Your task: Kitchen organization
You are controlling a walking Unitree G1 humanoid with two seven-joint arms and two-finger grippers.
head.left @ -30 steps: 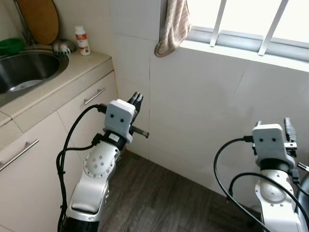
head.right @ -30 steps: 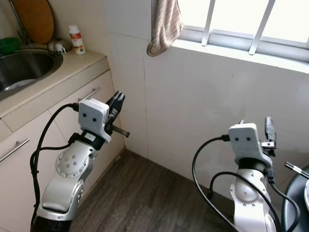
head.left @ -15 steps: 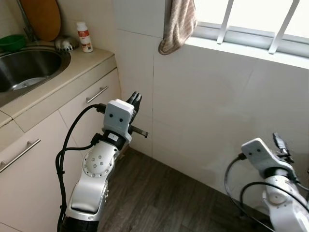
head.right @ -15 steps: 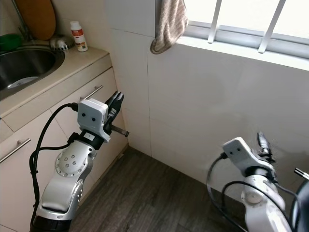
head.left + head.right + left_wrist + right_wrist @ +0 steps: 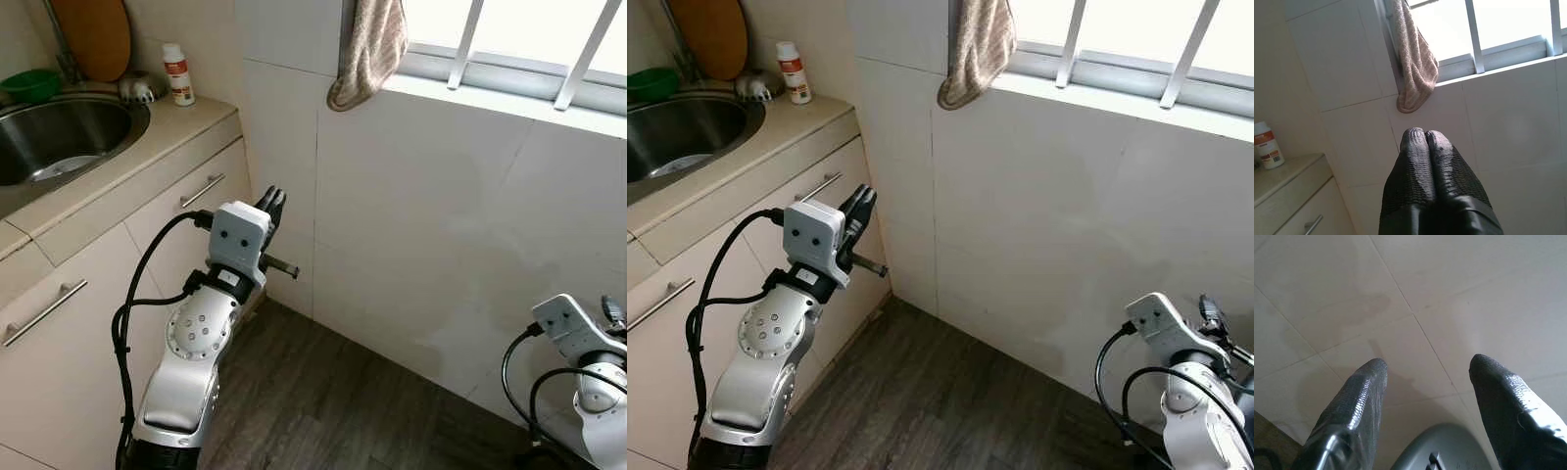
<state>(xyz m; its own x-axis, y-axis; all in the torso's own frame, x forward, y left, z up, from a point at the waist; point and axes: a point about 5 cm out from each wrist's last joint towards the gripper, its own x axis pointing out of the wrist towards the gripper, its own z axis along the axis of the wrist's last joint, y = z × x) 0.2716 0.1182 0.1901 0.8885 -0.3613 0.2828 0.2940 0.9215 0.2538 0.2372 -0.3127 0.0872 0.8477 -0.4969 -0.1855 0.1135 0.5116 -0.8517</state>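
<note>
A white tiled wall [image 5: 421, 225] takes up most of the scene, with a barred window [image 5: 509, 39] along its top and dark wood floor [image 5: 323, 401] at its foot. On the robot's left runs a beige counter [image 5: 147, 137] over cabinet drawers [image 5: 186, 206] with metal bar handles. A steel sink [image 5: 59, 137] is set into the counter.

The left arm is raised in front of the cabinets, its forearm angled up and forward. The left end effector [image 5: 271, 204] points toward the tiled wall just beside the cabinet end. In the left wrist view its two black fingers [image 5: 1418, 161] are pressed together, with nothing between them.

The right arm sits low at the robot's right, near the floor. The right end effector [image 5: 1425, 367] faces the lower wall tiles. Its fingers are spread well apart and hold nothing. A grey rounded object [image 5: 1449, 450] lies below them; what it is cannot be told.

A brown wooden board [image 5: 93, 39] leans upright against the wall behind the sink. A beige towel [image 5: 370, 49] hangs at the window's left edge, above and beyond the left end effector and well apart from it. A green bowl [image 5: 29, 86] sits at the sink's far edge. A small white bottle [image 5: 177, 73] with an orange label stands on the counter's back corner, well apart from both end effectors.
</note>
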